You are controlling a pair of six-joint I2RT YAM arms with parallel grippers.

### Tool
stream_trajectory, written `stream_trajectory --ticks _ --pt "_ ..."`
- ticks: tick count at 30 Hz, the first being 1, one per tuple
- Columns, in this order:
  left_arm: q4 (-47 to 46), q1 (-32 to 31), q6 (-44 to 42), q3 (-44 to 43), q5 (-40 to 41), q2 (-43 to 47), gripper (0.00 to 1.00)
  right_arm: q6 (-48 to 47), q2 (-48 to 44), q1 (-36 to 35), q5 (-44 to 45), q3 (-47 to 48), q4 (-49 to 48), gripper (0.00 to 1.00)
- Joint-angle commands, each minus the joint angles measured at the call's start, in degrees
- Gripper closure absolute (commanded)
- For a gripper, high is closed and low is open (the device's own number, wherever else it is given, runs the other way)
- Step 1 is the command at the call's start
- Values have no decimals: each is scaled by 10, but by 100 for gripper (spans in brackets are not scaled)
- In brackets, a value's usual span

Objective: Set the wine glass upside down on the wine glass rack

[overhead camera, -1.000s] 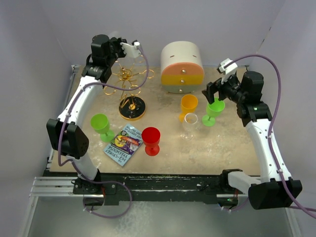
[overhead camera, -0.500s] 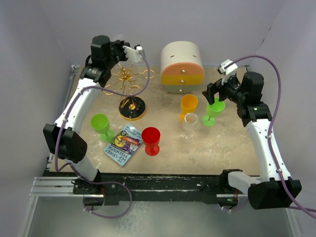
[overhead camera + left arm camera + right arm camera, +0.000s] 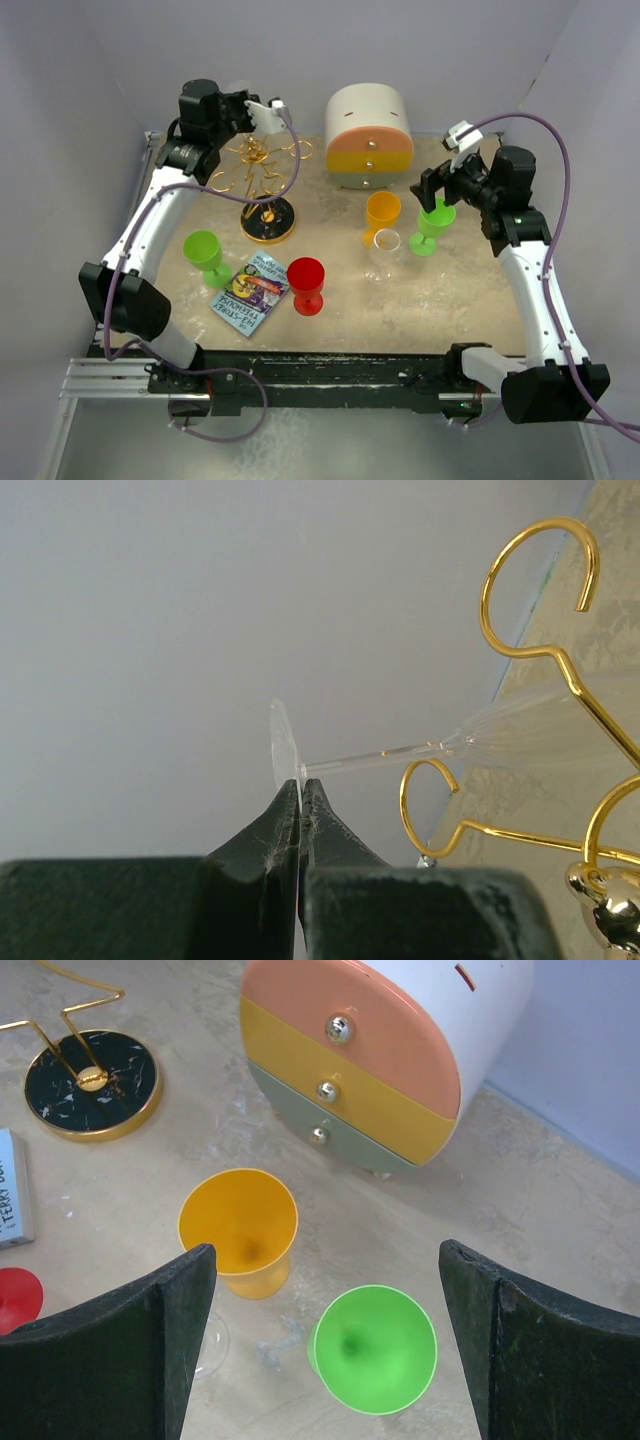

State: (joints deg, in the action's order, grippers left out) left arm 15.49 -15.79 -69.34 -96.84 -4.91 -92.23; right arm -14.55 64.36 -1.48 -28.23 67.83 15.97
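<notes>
A clear wine glass (image 3: 372, 757) is gripped by the rim of its flat foot in my left gripper (image 3: 301, 783), which is shut on it. In the left wrist view its stem runs sideways to the right, and its bowl lies among the gold loops of the wine glass rack (image 3: 545, 652). The rack (image 3: 262, 170) stands at the back left on a round black base (image 3: 268, 219). My right gripper (image 3: 325, 1248) hangs open above a green glass (image 3: 373, 1348) at the right, with nothing between its fingers.
A white-and-orange drawer box (image 3: 369, 135) stands at the back centre. An orange glass (image 3: 382, 212), a second clear glass (image 3: 384, 250), a red glass (image 3: 306, 283) and another green glass (image 3: 204, 254) stand on the table. A book (image 3: 252, 293) lies near the front left.
My left arm has swung a little to the left, and its wrist has moved level slightly towards the rack with the clear glass in it. The right arm has not moved.
</notes>
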Motion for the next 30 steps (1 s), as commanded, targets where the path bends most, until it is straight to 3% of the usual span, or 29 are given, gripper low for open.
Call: stream_trajectory --ticks 1,30 --pt "-20 -1 30 8 -7 33 100 1 -7 3 -17 -2 -27 6" --pt "-29 3 83 76 24 63 98 1 -4 8 2 -9 -29 6"
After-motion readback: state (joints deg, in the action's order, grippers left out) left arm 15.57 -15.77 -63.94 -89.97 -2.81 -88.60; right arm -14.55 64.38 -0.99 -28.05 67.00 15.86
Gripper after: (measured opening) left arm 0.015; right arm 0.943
